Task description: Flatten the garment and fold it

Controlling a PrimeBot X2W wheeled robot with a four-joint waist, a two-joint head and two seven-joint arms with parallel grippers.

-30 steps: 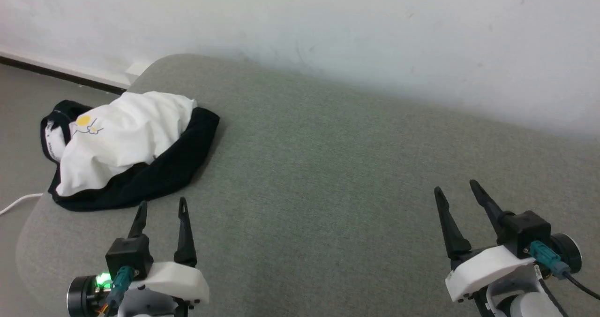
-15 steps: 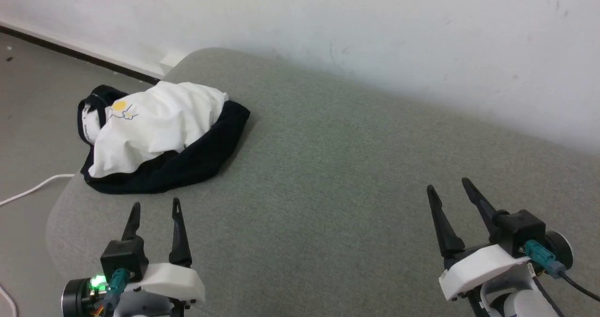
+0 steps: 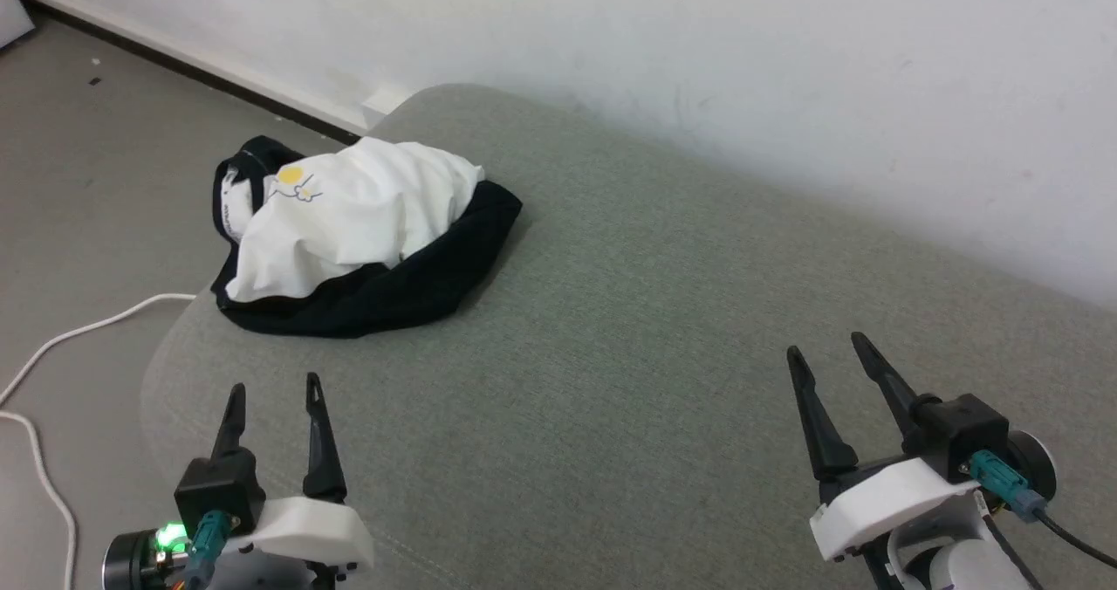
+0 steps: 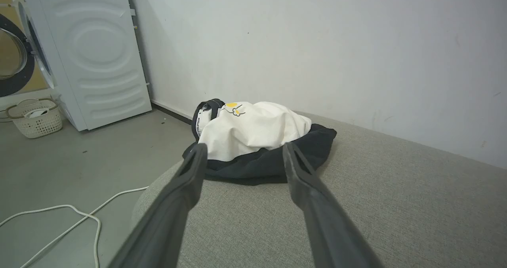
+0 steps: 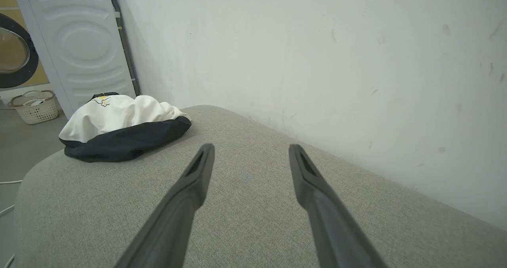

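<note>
Currently, the garment lies bunched on the cushion — left jaws and right jaws spread.

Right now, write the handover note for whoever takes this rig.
White T-shirt with black sleeves: crumpled heap at the left end of the grey fabric cushion, untouched.
Left gripper: jaws open, empty, short of the heap.
Right gripper: jaws open, empty, over bare cushion far to the right.
Done: nothing yet.
Left: grasp, spread flat, fold.
</note>
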